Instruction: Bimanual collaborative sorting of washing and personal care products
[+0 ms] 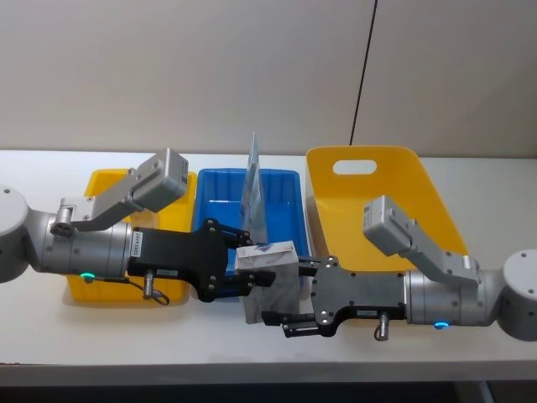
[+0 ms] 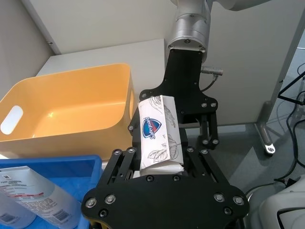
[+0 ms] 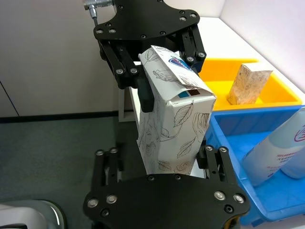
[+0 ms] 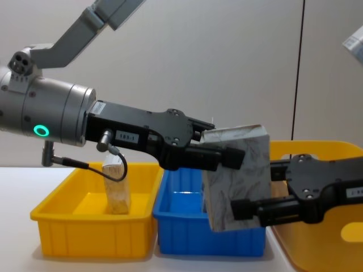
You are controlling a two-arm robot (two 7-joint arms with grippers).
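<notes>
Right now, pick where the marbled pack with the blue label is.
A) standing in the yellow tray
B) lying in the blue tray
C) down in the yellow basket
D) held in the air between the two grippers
D: the marbled pack hangs tilted in the air, with the left gripper shut on its upper part and the right gripper at its lower part.

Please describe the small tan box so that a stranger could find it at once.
Look at the yellow tray on the robot's left, beside the blue tray. The tan box stands on end inside it. Its speckled tan wrap sets it apart from the pale pouches in the blue tray.
</notes>
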